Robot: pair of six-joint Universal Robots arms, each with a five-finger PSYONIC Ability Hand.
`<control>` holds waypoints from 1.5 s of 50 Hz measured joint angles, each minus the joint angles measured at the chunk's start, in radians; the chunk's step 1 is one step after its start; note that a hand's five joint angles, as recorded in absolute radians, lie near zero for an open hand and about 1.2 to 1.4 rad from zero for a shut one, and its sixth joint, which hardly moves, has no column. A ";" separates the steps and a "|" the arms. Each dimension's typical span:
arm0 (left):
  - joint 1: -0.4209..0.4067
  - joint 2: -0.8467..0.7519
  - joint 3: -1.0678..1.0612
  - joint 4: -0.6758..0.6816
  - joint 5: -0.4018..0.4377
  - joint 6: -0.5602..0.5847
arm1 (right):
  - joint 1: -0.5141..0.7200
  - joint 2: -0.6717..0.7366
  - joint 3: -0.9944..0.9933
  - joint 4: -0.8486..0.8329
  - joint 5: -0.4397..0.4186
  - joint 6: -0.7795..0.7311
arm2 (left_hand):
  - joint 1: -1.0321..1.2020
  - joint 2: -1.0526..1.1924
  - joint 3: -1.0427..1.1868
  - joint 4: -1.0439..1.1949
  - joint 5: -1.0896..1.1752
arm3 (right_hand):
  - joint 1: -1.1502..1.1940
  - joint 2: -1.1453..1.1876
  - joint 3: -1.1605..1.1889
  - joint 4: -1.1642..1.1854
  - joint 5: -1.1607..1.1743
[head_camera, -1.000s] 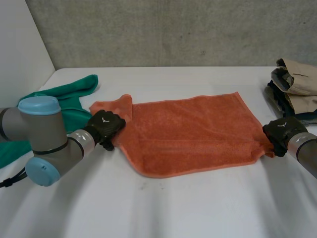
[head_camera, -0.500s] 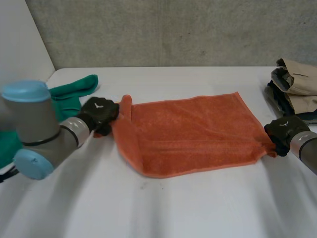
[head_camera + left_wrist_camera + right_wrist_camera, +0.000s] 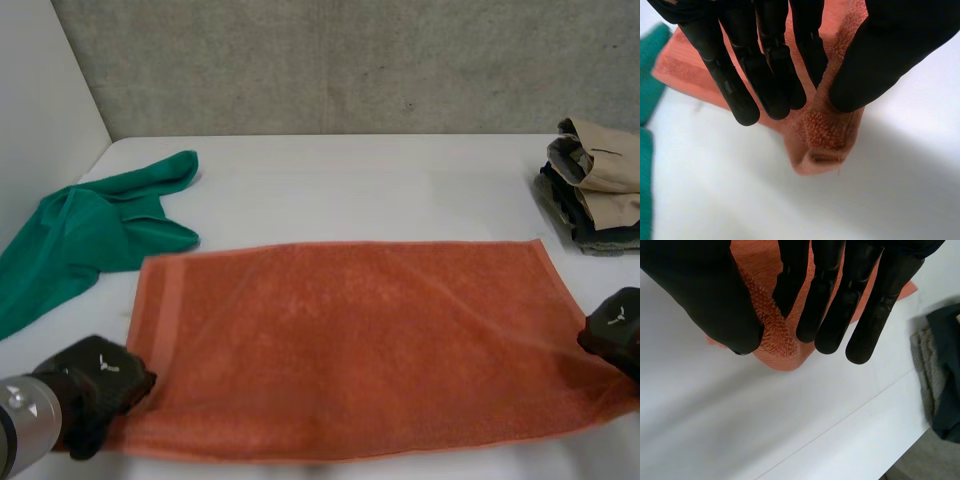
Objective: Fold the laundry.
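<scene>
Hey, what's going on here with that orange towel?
A two-armed robot is folding laundry. Its left hand pinches one near corner of the orange towel and its right hand pinches the other, so the towel lies stretched wide across the white table. No fold shows in it yet. A crumpled green cloth lies at the left, and a stack of folded clothes sits at the far right.

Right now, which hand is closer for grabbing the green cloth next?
Left. The left hand pinches the orange towel at its near corner on the green cloth side. The right hand pinches the opposite near corner, on the folded pile side, with the whole towel between.
</scene>
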 measured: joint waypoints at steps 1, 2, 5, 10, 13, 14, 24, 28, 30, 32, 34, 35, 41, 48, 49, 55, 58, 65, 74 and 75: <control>0.002 -0.002 -0.008 0.001 -0.004 0.001 | -0.005 -0.001 0.004 0.002 0.001 -0.003 | 0.000 0.000 0.000 0.000 0.000 | 0.000 0.000 0.000 0.000 0.000; 0.005 -0.005 -0.009 0.004 -0.005 0.001 | -0.012 0.000 0.005 0.001 0.001 -0.006 | 0.000 0.000 0.000 0.000 0.000 | 0.000 0.000 0.000 0.000 0.000; 0.013 -0.025 0.009 0.036 -0.006 -0.003 | -0.023 0.015 -0.004 -0.012 -0.001 -0.004 | 0.000 0.000 0.000 0.000 0.000 | 0.000 0.000 0.000 0.000 0.000; 0.016 -0.113 0.091 0.160 0.002 -0.020 | -0.026 0.095 -0.062 -0.097 0.002 0.045 | 0.000 0.000 0.000 0.000 0.000 | 0.000 0.000 0.000 0.000 0.000; 0.008 -0.229 0.188 0.287 0.008 -0.052 | -0.015 0.188 -0.136 -0.198 0.010 0.134 | 0.000 0.000 0.000 0.000 0.000 | 0.012 0.000 0.000 0.000 0.000; 0.007 -0.239 0.197 0.297 0.008 -0.056 | -0.013 0.199 -0.144 -0.209 0.011 0.145 | 0.000 0.000 0.000 0.000 0.000 | 0.012 0.000 0.000 0.000 0.000; -0.019 -0.597 0.515 0.470 -0.002 -0.224 | 0.090 0.462 -0.383 -0.427 0.066 0.307 | 0.000 0.000 0.000 0.003 0.000 | 0.028 0.000 0.000 0.000 0.000; -0.029 -0.738 0.664 0.500 -0.035 -0.258 | 0.136 0.568 -0.487 -0.562 0.106 0.310 | 0.000 0.000 0.000 0.004 0.000 | 0.028 0.000 0.000 0.000 0.000; -0.032 -0.768 0.697 0.515 -0.047 -0.261 | 0.142 0.595 -0.512 -0.602 0.114 0.306 | 0.000 0.000 0.000 0.004 0.000 | 0.028 0.000 0.000 0.000 0.000; -0.034 -0.780 0.710 0.523 -0.052 -0.261 | 0.144 0.602 -0.518 -0.613 0.116 0.305 | 0.000 0.000 0.000 0.004 0.000 | 0.028 0.000 0.000 0.000 0.000; -0.046 -0.827 0.767 0.585 -0.073 -0.259 | 0.151 0.658 -0.574 -0.688 0.126 0.300 | 0.000 0.000 0.000 0.004 0.000 | 0.028 0.000 0.000 0.000 0.000; -0.051 -0.836 0.781 0.611 -0.077 -0.257 | 0.154 0.676 -0.593 -0.704 0.130 0.299 | -0.003 -0.001 -0.001 0.002 -0.001 | 0.028 -0.006 -0.005 -0.006 -0.001; -0.081 -0.851 0.805 0.723 -0.082 -0.248 | 0.178 0.746 -0.671 -0.737 0.183 0.298 | -0.760 -0.742 -0.730 -0.747 -0.704 | -0.663 -0.740 -0.724 -0.721 -0.680; -0.126 -0.804 0.748 0.751 -0.079 -0.251 | 0.218 0.700 -0.630 -0.728 0.209 0.340 | -0.938 -0.991 -0.977 -0.993 -0.939 | -0.803 -0.957 -0.967 -0.938 -0.895; -0.129 -0.795 0.738 0.751 -0.079 -0.251 | 0.220 0.687 -0.619 -0.727 0.204 0.349 | -0.938 -0.991 -0.977 -0.993 -0.939 | -0.803 -0.957 -0.967 -0.938 -0.895; -0.134 -0.687 0.633 0.744 -0.076 -0.256 | 0.218 0.503 -0.472 -0.687 0.084 0.474 | -0.938 -0.991 -0.977 -0.993 -0.939 | -0.803 -0.957 -0.967 -0.938 -0.895; -0.133 -0.640 0.581 0.744 -0.073 -0.256 | 0.198 0.441 -0.414 -0.641 0.024 0.515 | -0.938 -0.991 -0.977 -0.993 -0.939 | -0.803 -0.957 -0.967 -0.938 -0.895; -0.131 -0.577 0.473 0.747 -0.067 -0.254 | 0.108 0.385 -0.313 -0.528 -0.083 0.549 | -0.938 -0.991 -0.977 -0.993 -0.939 | -0.803 -0.957 -0.967 -0.938 -0.895; -0.124 -0.572 0.419 0.750 -0.052 -0.256 | -0.004 0.420 -0.212 -0.559 -0.198 0.539 | -0.938 -0.991 -0.977 -0.993 -0.939 | -0.721 -0.863 -0.864 -0.877 -0.825; -0.124 -0.572 0.419 0.750 -0.052 -0.256 | -0.004 0.420 -0.212 -0.559 -0.198 0.539 | -0.938 -0.991 -0.977 -0.993 -0.939 | -0.721 -0.863 -0.864 -0.877 -0.825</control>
